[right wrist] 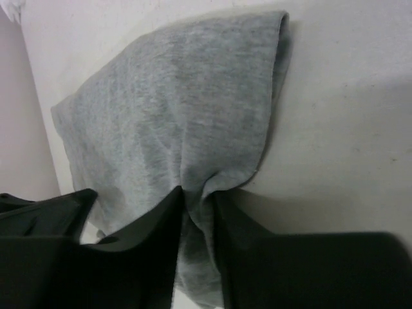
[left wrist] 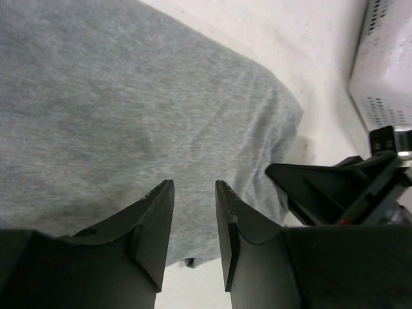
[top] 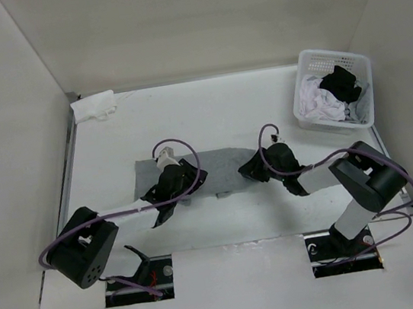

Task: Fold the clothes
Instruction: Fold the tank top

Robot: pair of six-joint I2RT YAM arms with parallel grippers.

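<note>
grey top [top: 219, 160] x1 | left tool [left wrist: 194, 184] half-open, empty | right tool [right wrist: 197, 193] pinching grey top | basket [top: 330, 51] x1

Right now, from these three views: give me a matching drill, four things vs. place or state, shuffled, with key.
Things:
1. left hand
2. right hand
3. white lattice basket
4. white cloth

Place or state:
A. far left corner of the table
B. pinching a bunched fold of the grey garment
C. far right corner, holding white and black clothes
D. open above a flat part of the garment

Pairs: 1-D, 2-B, 3-C, 4-A
</note>
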